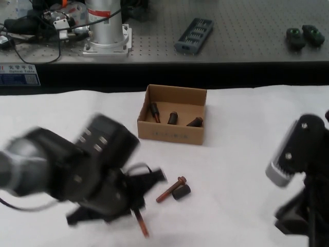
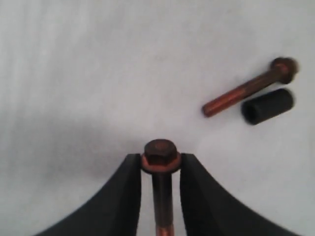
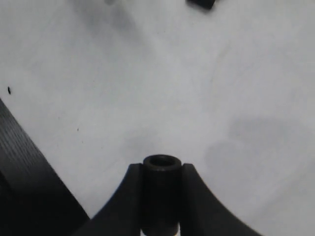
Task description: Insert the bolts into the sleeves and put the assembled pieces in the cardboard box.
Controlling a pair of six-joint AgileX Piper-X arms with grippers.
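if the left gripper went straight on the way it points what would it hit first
Probably the white table cover, touched first by the shaft tip of the bolt in the left gripper. The loose bolt and sleeve lie off to one side of that line. Depth is unclear.

cardboard box (image 1: 172,135) with three pieces (image 1: 172,118) inside, loose bolt (image 1: 171,189) just beside sleeve (image 1: 181,192) in front

White-covered bench (image 1: 247,170), grey perforated table (image 1: 247,31) right behind it
Back there: a silver post (image 1: 104,20), tangled cables (image 1: 31,25), a dark ribbed tray (image 1: 194,34), two small dark knobs (image 1: 305,37).
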